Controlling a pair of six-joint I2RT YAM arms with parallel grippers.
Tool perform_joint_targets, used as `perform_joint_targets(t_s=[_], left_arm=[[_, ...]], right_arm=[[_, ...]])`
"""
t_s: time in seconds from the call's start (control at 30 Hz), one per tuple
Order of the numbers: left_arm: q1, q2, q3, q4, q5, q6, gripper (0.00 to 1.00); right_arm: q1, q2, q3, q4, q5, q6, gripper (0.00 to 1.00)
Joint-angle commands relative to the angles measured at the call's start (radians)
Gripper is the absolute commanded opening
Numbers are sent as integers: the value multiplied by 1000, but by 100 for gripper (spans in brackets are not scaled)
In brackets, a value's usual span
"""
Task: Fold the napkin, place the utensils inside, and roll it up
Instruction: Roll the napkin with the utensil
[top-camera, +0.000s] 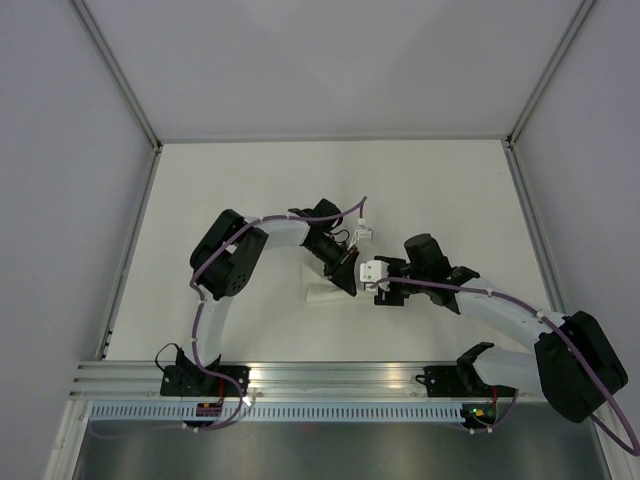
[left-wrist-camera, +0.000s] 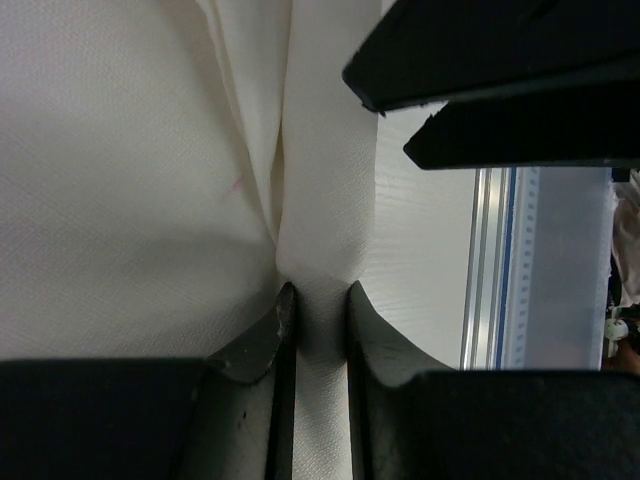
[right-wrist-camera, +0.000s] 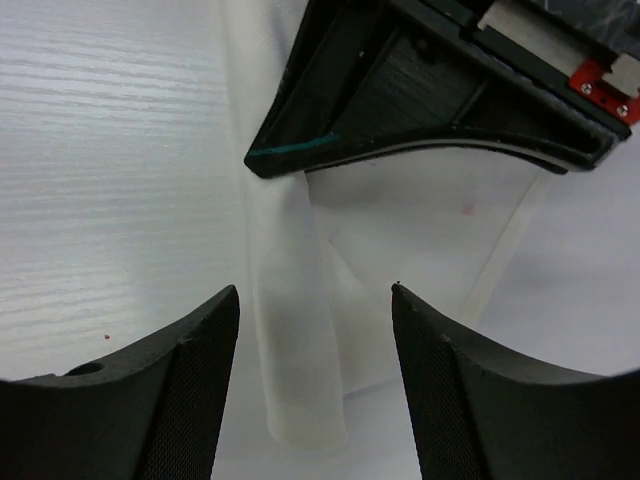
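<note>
The napkin (top-camera: 322, 293) is a partly spread white cloth with a rolled edge on the table, mostly covered by both grippers in the top view. My left gripper (left-wrist-camera: 320, 295) is shut on a rolled part of the napkin (left-wrist-camera: 320, 200), which is pinched between its fingers. My right gripper (right-wrist-camera: 315, 295) is open, its fingers standing either side of the roll's end (right-wrist-camera: 295, 340) without touching it. The two grippers are close together: the left gripper (right-wrist-camera: 400, 90) fills the top of the right wrist view, and the right one's fingers (left-wrist-camera: 500, 60) show in the left wrist view. The utensils are hidden.
The white table (top-camera: 450, 200) is boxed in by grey walls with metal posts at the back corners. An aluminium rail (top-camera: 340, 380) runs along the near edge, holding both arm bases. Purple cables run along the arms.
</note>
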Motion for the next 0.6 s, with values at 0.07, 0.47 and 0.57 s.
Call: perform_joint_targets(t_s=[0.07,0.47,0.57], left_arm=[[1,71,7,-92,-81,31,2],[5,48,2,-109,-93,56,2],[5,30,1,-112,-115,62,2]], right_arm=[[84,4,-26,38,63,-1,68],[140,141,-75,228,218,-42,53],[138,153,-55,204,207,-38,34]])
